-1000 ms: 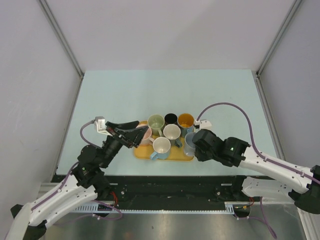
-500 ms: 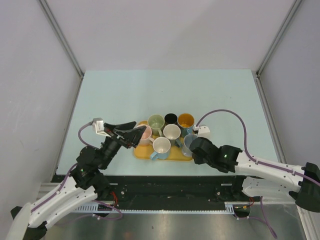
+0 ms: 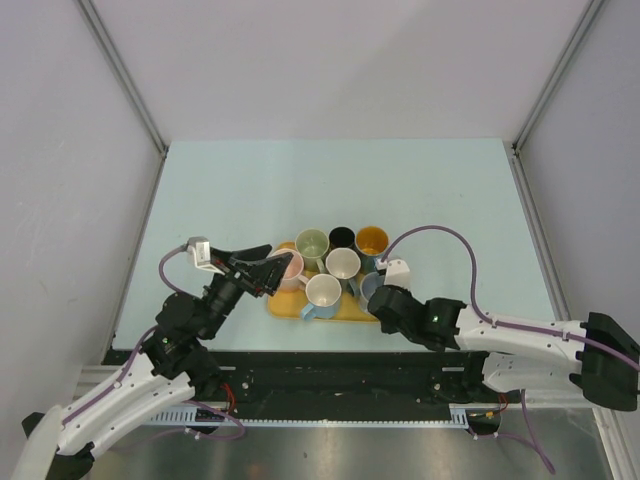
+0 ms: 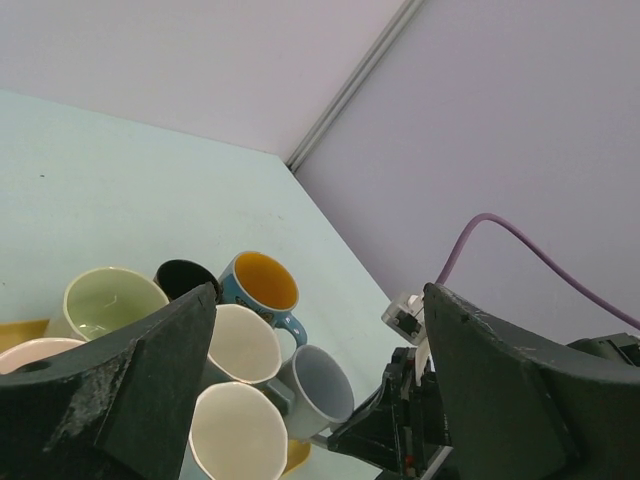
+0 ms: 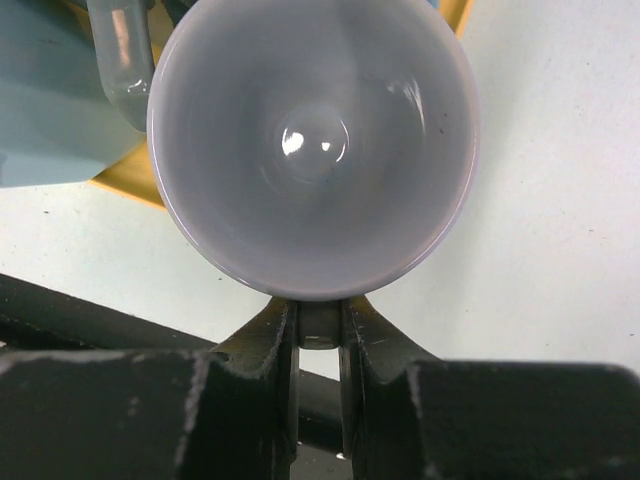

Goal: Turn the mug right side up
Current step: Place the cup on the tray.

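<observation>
A grey mug point(image 3: 370, 288) sits at the right end of the yellow tray point(image 3: 345, 314), its opening facing up and tilted toward the near right. My right gripper point(image 3: 385, 300) is shut on the mug's rim, seen from the wrist point(image 5: 318, 322) just below the mug's open mouth point(image 5: 312, 140). The left wrist view also shows the grey mug point(image 4: 320, 385) with the right gripper point(image 4: 400, 425) behind it. My left gripper point(image 3: 268, 268) is open and empty, hovering over the tray's left end, its fingers point(image 4: 150, 370) spread wide.
Other upright mugs fill the tray: green point(image 3: 312, 243), black point(image 3: 342, 237), blue with an orange inside point(image 3: 372, 240), cream point(image 3: 344, 263), white point(image 3: 323, 292) and pink point(image 3: 290, 268). The right arm's purple cable point(image 3: 440, 235) loops over the table.
My right gripper has come down with the grey mug. The left arm has hardly moved.
</observation>
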Available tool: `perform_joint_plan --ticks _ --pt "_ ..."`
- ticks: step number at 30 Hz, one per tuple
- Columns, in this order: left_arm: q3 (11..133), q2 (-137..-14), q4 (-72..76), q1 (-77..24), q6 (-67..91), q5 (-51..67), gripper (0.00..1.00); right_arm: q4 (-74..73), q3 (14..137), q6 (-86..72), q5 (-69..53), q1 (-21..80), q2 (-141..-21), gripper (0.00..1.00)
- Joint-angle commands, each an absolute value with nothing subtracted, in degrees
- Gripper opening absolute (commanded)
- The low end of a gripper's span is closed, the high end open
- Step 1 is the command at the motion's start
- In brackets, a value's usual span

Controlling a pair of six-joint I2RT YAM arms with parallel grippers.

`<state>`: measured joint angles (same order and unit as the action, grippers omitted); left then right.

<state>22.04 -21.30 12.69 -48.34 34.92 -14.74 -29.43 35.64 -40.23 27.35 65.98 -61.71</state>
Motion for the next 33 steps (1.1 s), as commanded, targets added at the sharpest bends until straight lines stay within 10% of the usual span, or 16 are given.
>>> perform_joint_plan --ticks 1,4,10,33 --pt "21.53 -21.09 12.74 -47.99 33.93 -15.56 0.88 -26.54 36.30 -42.71 31.02 66.62 -63.72 0.00" --pt "21.27 -21.18 12.74 -47.99 33.93 -15.64 0.88 -27.51 36.39 -43.85 31.46 67.15 -64.60 0.00" --pt "21.27 -21.01 12.39 -47.99 33.66 -15.73 0.88 -30.14 37.18 -46.23 32.34 67.67 -61.71 0.31" --pt "30.03 -25.91 2.74 -47.99 30.41 -20.30 1.00 -52.21 64.32 -43.79 46.31 75.16 -52.65 0.72"
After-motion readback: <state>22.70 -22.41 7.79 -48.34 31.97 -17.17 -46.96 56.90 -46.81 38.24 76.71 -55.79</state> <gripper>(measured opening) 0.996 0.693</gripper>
